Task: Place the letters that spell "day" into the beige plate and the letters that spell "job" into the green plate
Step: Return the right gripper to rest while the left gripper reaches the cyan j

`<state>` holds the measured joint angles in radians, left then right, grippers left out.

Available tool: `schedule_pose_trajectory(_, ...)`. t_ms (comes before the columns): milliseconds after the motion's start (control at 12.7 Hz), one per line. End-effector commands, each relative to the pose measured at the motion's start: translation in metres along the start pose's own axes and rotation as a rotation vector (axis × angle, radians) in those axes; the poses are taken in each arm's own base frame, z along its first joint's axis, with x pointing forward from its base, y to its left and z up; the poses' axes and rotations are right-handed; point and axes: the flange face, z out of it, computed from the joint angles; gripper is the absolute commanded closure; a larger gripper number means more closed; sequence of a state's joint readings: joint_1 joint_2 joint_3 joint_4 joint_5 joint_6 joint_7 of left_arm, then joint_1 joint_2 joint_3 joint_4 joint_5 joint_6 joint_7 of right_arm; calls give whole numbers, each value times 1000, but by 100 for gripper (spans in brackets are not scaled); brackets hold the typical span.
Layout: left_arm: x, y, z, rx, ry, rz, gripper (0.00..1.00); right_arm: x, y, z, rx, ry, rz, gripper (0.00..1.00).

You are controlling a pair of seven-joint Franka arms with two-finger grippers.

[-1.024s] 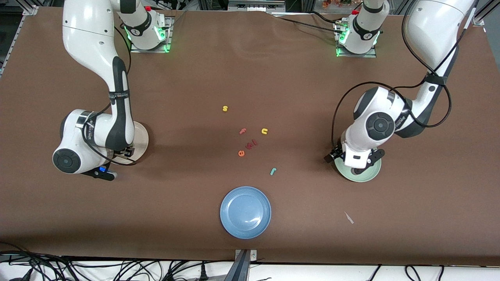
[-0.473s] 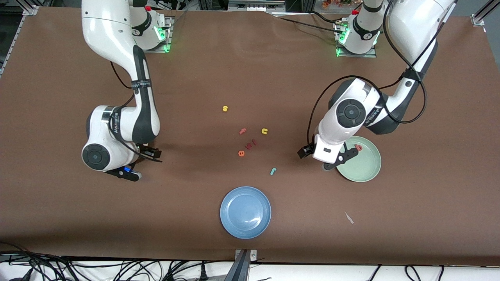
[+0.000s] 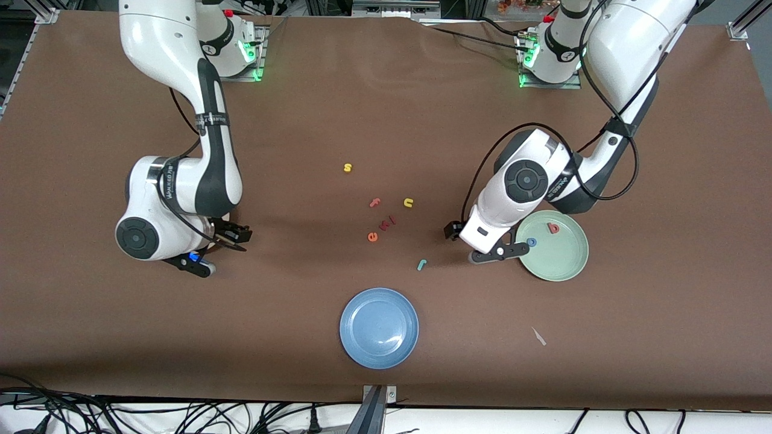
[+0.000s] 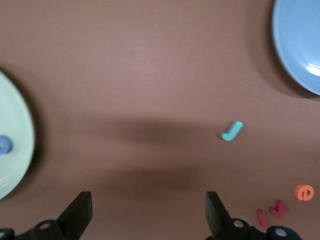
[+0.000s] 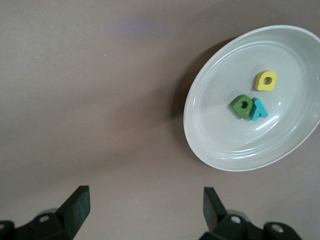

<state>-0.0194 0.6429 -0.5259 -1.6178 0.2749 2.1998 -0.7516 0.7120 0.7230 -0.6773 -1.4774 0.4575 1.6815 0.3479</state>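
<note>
beige plate (image 5: 252,97): d, a, y (image 5: 251,100) now seen inside
green plate (image 3: 553,245): b, o (image 3: 542,235) uncovered, j (image 3: 422,264) left on surface
left gripper (image 4: 147,212): fingers wide, moved toward j
right gripper (image 5: 142,210): fingers wide, withdrawn

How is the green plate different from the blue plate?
The green plate is pale mint, while the blue plate is blue. The green plate holds two letters, a red b and a blue o; the blue plate holds nothing. The blue plate sits nearer the front camera and looks a bit bigger. Both are round and shallow.
</note>
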Motion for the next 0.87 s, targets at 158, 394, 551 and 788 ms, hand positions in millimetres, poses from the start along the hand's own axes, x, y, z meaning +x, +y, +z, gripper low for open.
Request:
schedule_pose_trajectory(158, 2, 31, 15, 37, 133, 252, 0, -28, 21, -43, 26, 15, -59, 0)
schedule_pose_trajectory(394, 0, 47, 25, -14, 183, 382, 0, -48, 60, -71, 53, 110, -128, 0)
schedule_pose_trajectory(551, -2, 56, 35, -52, 212, 476, 0, -59, 91, -105, 76, 169, -186, 0)
schedule_pose_trajectory(788, 5, 61, 55, -113, 280, 517, 10, -84, 127, -152, 21, 220, -239, 0)
